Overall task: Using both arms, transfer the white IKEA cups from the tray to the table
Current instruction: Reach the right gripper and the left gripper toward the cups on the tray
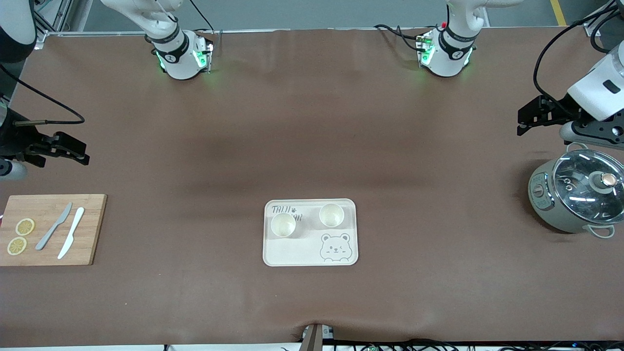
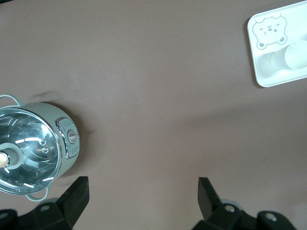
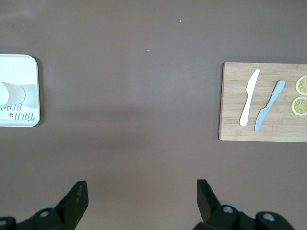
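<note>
Two white IKEA cups stand upright on the bear-printed tray in the middle of the table. One cup is toward the right arm's end, the other cup toward the left arm's end. The left wrist view shows one cup on the tray; the right wrist view shows one cup on the tray. My left gripper hangs open and empty over the table beside the grey pot. My right gripper hangs open and empty above the table near the cutting board.
A grey pot with a glass lid sits at the left arm's end, also in the left wrist view. A wooden cutting board with two knives and two lemon slices lies at the right arm's end, also in the right wrist view.
</note>
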Motion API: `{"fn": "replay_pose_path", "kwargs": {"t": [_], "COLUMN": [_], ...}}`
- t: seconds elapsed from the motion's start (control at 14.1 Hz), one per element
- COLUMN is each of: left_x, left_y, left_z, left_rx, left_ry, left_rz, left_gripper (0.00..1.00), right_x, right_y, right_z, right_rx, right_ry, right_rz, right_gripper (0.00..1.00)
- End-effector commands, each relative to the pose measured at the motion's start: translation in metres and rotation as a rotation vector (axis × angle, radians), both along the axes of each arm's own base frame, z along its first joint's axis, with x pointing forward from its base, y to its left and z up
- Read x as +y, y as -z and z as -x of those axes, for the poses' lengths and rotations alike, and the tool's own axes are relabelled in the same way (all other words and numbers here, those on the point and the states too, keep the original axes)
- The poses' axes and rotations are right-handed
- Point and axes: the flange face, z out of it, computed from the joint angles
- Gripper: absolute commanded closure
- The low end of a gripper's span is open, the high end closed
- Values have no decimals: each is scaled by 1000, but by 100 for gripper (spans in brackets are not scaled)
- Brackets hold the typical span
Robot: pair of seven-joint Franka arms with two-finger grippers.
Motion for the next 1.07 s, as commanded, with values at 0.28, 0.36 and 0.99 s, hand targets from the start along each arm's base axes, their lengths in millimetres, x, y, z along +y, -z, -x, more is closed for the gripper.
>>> {"fn": "replay_pose_path", "kwargs": {"t": [0.28, 0.36, 0.99], "left_x": [-13, -21, -237], "left_y": [16, 28, 158], "left_z": [-3, -1, -85], "left_rx": [39, 50, 13], "left_ry": [15, 22, -198], "left_rz": [32, 37, 119], "left_gripper": [0, 0, 0], "right_x": [-8, -7, 66], "right_y": [0, 0, 41], "right_z": [7, 7, -36], "right_rx": [10, 10, -7], "right_ry": [16, 15, 29], "right_rz": [-5, -5, -45], "right_gripper": [0, 0, 0]}}
